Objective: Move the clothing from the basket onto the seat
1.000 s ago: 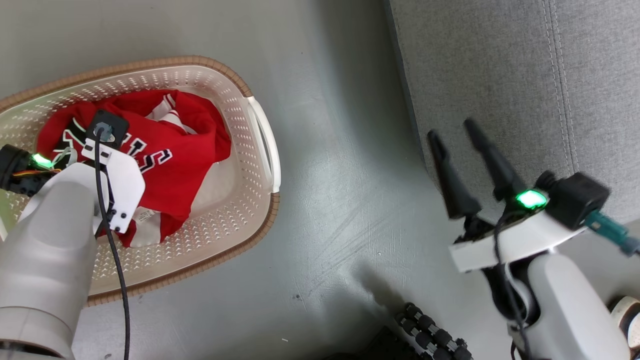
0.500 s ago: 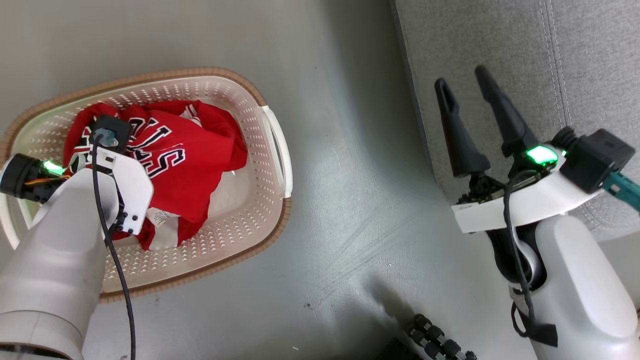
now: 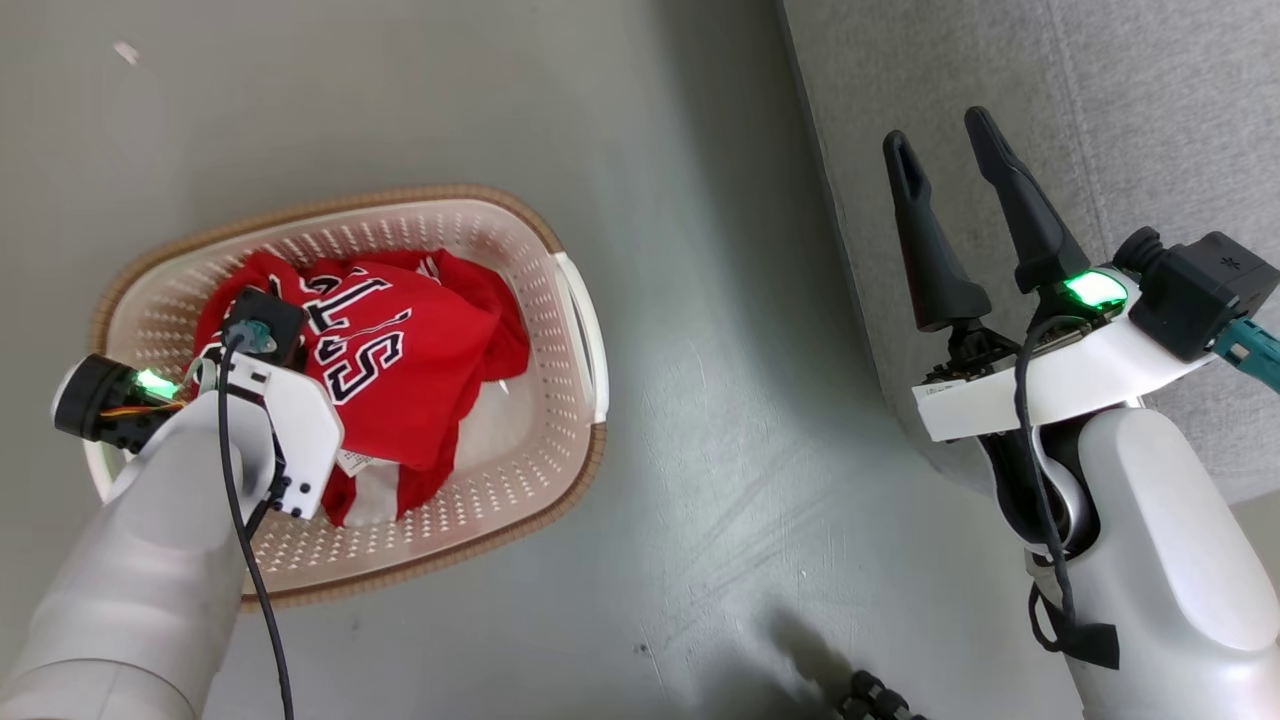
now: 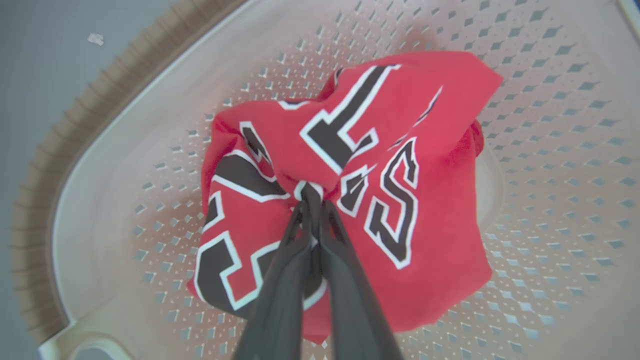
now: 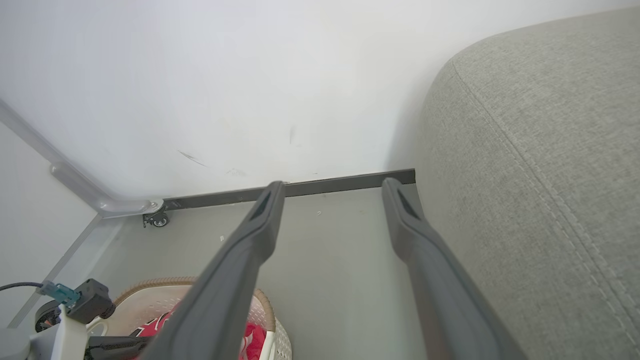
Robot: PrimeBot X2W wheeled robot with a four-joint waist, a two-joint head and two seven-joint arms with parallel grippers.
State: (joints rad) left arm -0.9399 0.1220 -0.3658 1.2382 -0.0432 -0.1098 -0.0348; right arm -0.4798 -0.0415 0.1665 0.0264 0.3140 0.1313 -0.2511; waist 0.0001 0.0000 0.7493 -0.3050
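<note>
Centre of left wrist view: left gripper (image 4: 311, 194) pinches jersey (image 4: 430, 250); lift clear of basket (image 4: 75, 125) rim before swinging toward seat (image 3: 1180, 100); right gripper (image 3: 934, 128) wide, empty.

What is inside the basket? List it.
A crumpled red jersey with black lettering, pinched by the left jaws. White-trimmed red cloth shows beneath it. The basket floor around them is bare.

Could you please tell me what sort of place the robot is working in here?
Probably an indoor room set up like a living area: a grey upholstered seat, a laundry basket of red clothing on a smooth grey floor, and a white wall.
</note>
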